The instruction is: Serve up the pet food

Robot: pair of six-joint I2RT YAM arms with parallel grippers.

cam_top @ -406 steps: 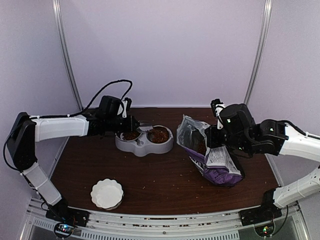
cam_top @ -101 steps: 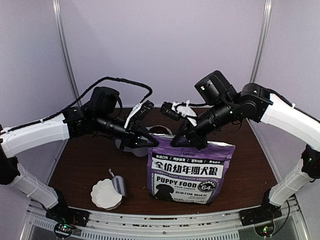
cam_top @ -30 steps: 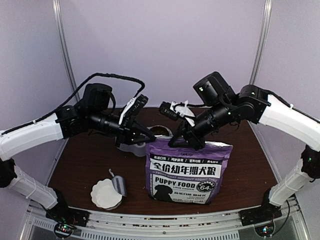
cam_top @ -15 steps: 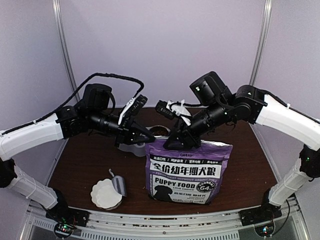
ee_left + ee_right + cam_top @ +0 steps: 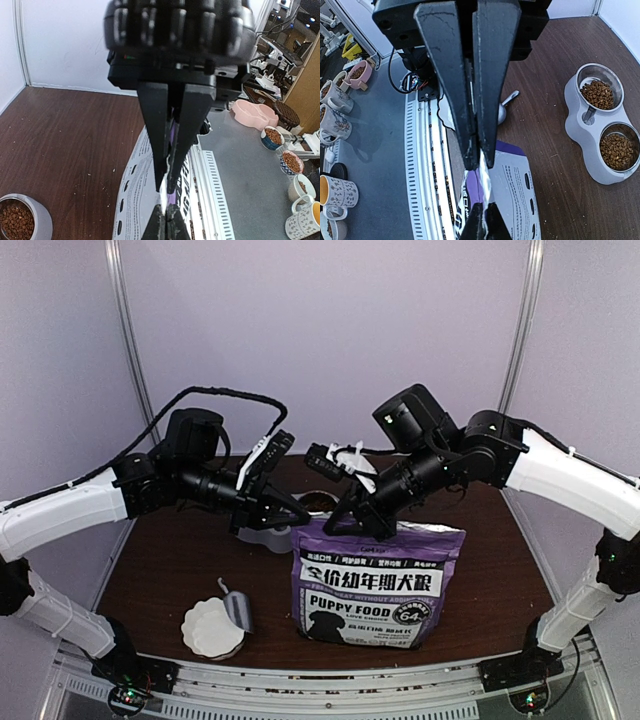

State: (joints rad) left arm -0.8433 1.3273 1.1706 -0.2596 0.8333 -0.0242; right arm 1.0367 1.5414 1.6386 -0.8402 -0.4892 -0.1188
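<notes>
The purple-and-white food bag (image 5: 368, 585) stands upright at the table's middle front. My left gripper (image 5: 291, 521) is shut on the left end of its flattened top edge, and my right gripper (image 5: 364, 529) is shut on that edge further right. The left wrist view shows my left gripper (image 5: 168, 192) pinching the bag (image 5: 135, 200) rim. In the right wrist view my right gripper (image 5: 480, 162) pinches the bag (image 5: 517, 195) the same way. Pet food (image 5: 599, 94) fills both steel cups of the feeder, and some pet food (image 5: 319, 502) shows behind the bag.
The grey double-bowl feeder (image 5: 577, 135) sits behind the bag, partly hidden as the feeder (image 5: 262, 537) under my left arm. A white scalloped dish (image 5: 207, 630) with a metal scoop (image 5: 238, 612) lies front left. Kibble crumbs dot the wood.
My right arm has edged slightly left along the bag's top edge. The left arm has moved up and over to the bag, which now stands upright at the middle front.
</notes>
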